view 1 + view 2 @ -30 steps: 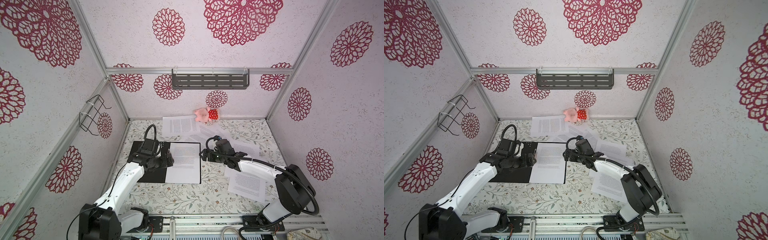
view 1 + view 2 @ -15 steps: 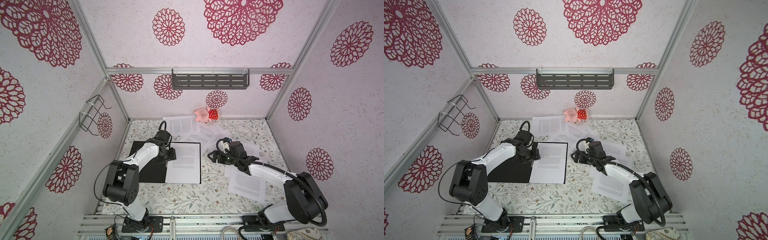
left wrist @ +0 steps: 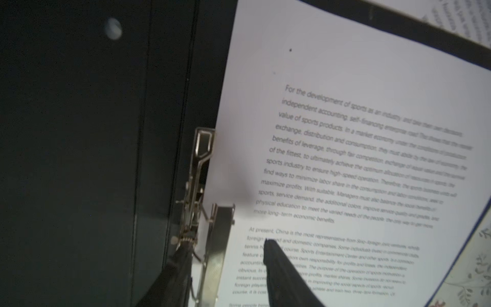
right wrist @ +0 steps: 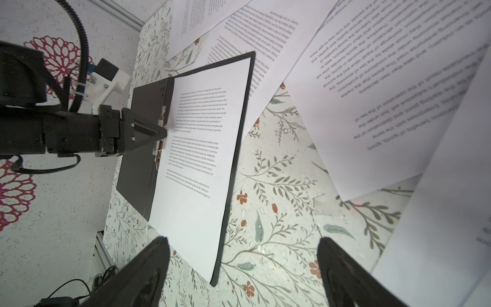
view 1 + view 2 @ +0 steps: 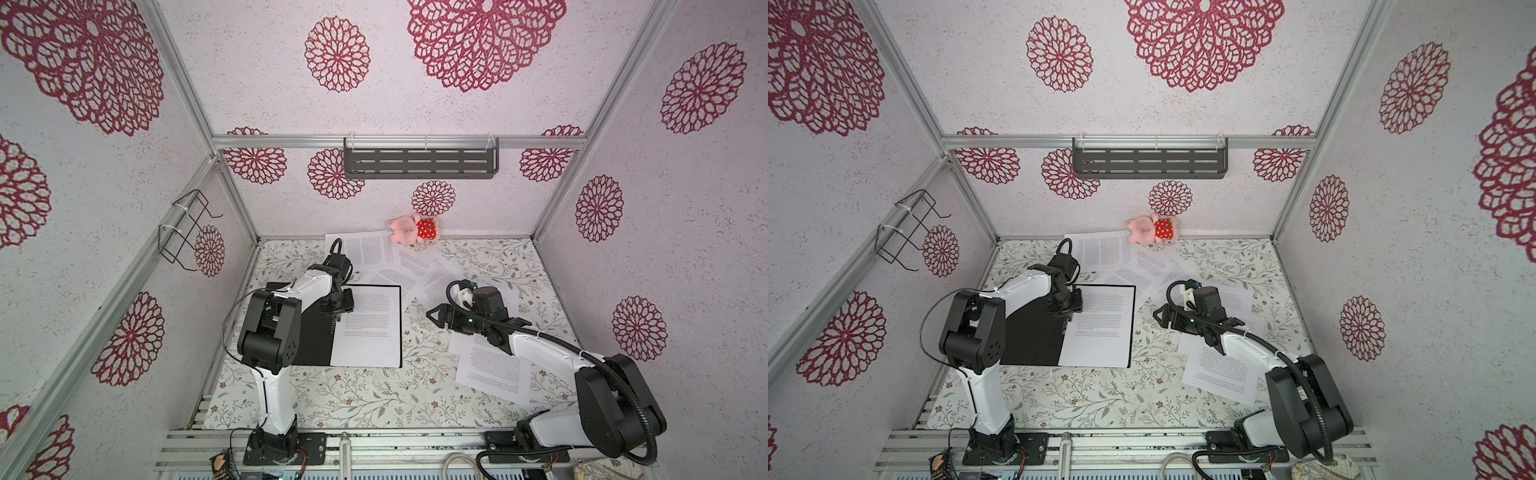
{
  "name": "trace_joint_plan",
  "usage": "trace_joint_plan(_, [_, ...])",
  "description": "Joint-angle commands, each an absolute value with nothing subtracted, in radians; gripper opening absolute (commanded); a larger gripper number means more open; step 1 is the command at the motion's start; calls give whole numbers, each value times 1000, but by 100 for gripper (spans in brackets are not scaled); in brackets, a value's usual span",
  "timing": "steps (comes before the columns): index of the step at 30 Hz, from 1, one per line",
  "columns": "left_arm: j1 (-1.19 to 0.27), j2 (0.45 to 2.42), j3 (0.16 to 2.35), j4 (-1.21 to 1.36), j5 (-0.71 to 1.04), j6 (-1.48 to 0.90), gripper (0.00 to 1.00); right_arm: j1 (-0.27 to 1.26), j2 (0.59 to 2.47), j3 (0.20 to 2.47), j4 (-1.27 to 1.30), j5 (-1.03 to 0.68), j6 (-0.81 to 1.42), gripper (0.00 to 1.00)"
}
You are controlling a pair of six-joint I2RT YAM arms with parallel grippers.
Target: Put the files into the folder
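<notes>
Left pincer (image 3: 227, 244) has reached the clip (image 3: 203, 143), clear only in wrist views.

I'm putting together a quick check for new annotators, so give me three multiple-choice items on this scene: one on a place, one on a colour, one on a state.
1. Where does the plush pig lie?
A) by the back wall
B) at the table's front edge
C) in the wire rack

2. What colour is the inside of the open folder?
A) blue
B) black
C) red

3. How is the right end effector?
A) open, holding nothing
B) shut on a sheet
C) shut on the folder

Key:
1 A, it lies at the wall's foot.
2 B, the bare half is black.
3 A, its jaws stand wide apart with nothing between them.
</notes>
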State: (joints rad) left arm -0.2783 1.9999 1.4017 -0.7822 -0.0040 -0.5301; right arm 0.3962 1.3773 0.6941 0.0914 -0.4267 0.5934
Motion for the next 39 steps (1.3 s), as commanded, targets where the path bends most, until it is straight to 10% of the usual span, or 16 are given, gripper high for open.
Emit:
trace_joint_plan(1, [-275, 2045, 1441, -787, -29, -521, 44, 384, 1361, 697, 106, -465, 580, 90])
trace_joint_plan(39, [-282, 1996, 1454, -841, -74, -558, 25, 370, 1446, 639, 236, -535, 661, 91])
